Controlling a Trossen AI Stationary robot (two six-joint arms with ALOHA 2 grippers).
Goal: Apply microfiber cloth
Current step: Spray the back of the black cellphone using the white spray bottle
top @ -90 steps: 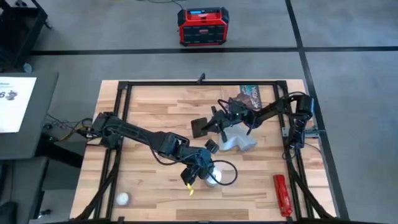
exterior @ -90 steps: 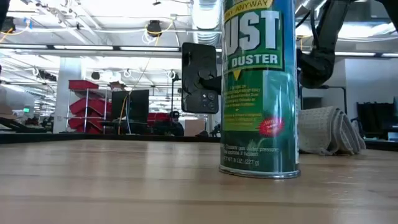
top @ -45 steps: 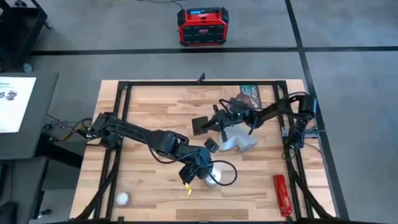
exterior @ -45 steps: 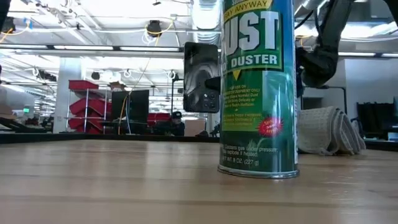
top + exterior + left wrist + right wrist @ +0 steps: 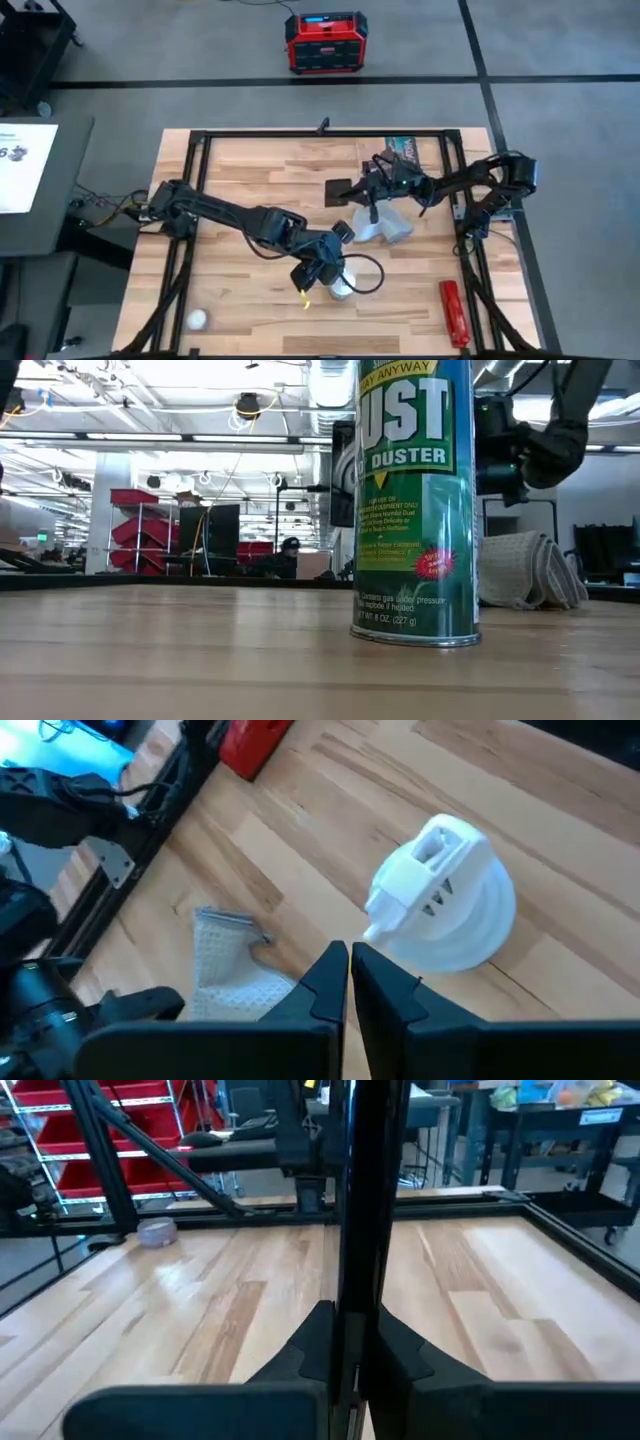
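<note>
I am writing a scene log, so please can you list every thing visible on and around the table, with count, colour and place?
microfiber cloth: one, pale grey, crumpled on the table's right half, under the right arm.
phone: one, black, held edge-on above the table.
duster can: one, green with white cap, upright near the front middle.
booklet: one, dark printed, at the far right edge.
red tool: one, lying at the front right corner.
whitish tape roll: one, front left corner.
red box: one, red and black, on the floor beyond the table.
left gripper: shut, empty, beside the can's cap.
right gripper: shut on the phone.
</note>
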